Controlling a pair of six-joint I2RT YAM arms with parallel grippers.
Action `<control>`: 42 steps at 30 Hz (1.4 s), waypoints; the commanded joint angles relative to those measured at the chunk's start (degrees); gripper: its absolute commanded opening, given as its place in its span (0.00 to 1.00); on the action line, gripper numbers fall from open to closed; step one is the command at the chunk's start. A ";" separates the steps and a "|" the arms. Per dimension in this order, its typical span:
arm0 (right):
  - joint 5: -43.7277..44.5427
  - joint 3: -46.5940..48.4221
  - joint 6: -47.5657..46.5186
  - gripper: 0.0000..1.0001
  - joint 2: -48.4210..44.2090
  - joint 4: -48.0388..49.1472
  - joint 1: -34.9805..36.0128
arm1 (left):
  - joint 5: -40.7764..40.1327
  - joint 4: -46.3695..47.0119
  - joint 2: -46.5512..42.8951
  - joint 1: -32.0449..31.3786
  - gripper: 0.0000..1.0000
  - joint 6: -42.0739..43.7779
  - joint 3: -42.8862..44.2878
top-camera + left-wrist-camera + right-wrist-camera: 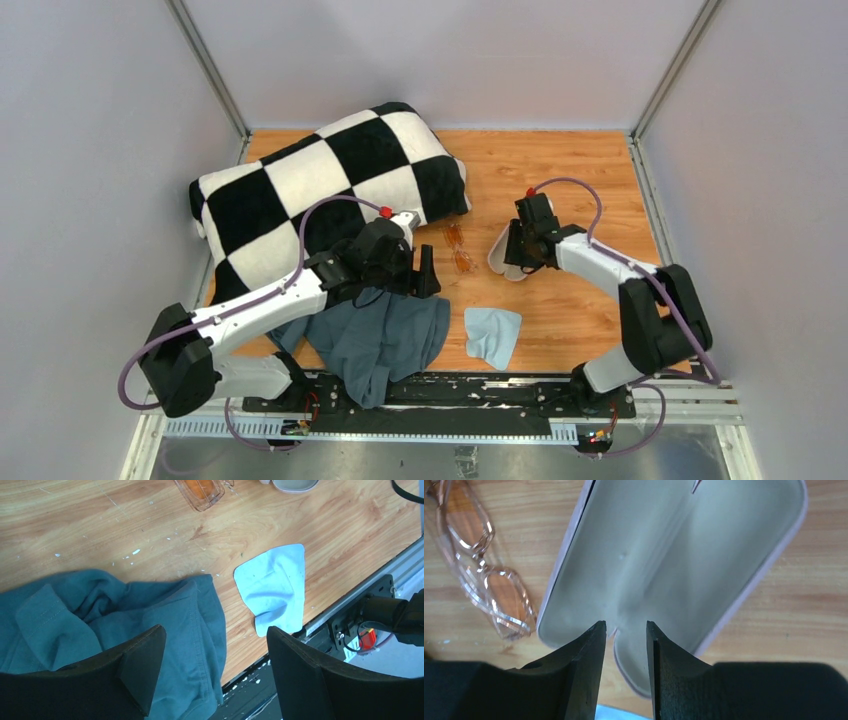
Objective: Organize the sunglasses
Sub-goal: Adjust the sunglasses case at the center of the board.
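early yet: the case (498,262) lies open near the worktop's (560,170) middle, but the sunglasses (459,250) sit just left of it, not inside, while the right gripper (625,626) hovers narrowly parted over the case and the left gripper (216,632) gapes wide, both empty.

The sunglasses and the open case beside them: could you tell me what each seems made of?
The sunglasses look like clear glossy plastic: a see-through pinkish frame with bright glints and orange tinted lenses. The case seems a rigid shell, pale pink at the rim, lined in matte, soft-looking off-white fabric; its core cannot be told.
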 commanded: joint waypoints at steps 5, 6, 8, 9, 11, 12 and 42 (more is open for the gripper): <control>-4.28 4.62 3.52 0.40 11.09 2.58 -3.92 | -1.11 -0.95 -1.50 -0.33 0.81 0.59 -0.75; -3.95 4.89 4.38 0.38 11.95 2.66 -4.25 | -1.07 -0.94 -1.46 -0.33 0.81 0.68 -0.75; -3.87 5.53 5.87 0.34 13.63 3.29 -4.83 | -1.09 -1.09 -1.36 -0.33 0.81 0.87 -0.58; -3.92 5.86 6.64 0.33 14.39 3.79 -5.09 | -1.06 -1.19 -1.43 -0.33 0.81 1.00 -0.53; -4.09 6.88 8.21 0.32 15.89 4.88 -5.50 | -1.14 -1.61 -1.50 -0.33 0.81 1.35 -0.40; -4.32 7.59 9.06 0.32 16.76 5.38 -5.68 | -1.14 -1.82 -1.56 -0.33 0.81 1.57 -0.33; 2.34 3.36 17.04 0.49 8.40 8.03 -7.22 | 1.81 -1.33 -1.43 -0.33 0.81 2.70 -0.91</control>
